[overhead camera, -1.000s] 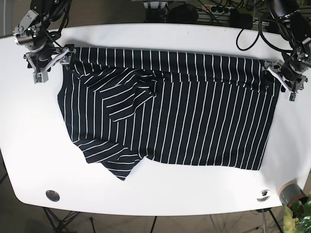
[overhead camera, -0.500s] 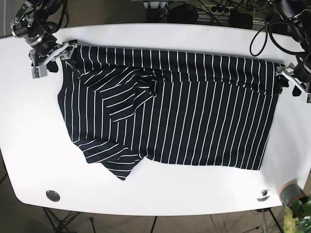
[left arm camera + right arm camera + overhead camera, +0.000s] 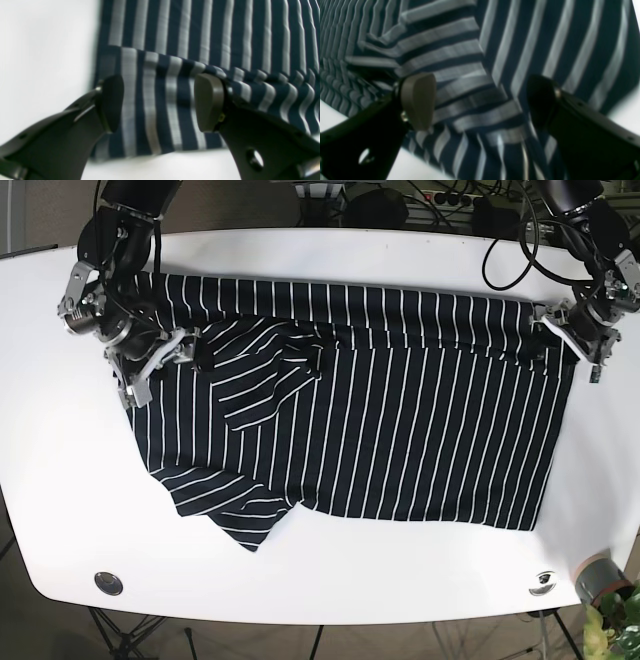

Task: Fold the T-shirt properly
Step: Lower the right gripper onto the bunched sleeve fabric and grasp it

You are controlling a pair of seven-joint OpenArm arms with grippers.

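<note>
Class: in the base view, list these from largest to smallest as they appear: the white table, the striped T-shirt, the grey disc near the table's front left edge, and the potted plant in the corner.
1. Table
2. T-shirt
3. Plant, cut off by the frame, so only its visible part counts
4. Disc

The plant and disc are clearly different in size; the ranking there is sure.

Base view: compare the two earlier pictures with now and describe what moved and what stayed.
The right gripper moved from the shirt's top corner in over the T-shirt, above its folded sleeve. The left gripper came back inward over the opposite top corner. Both are open and hold nothing. The shirt lies much as before.
</note>
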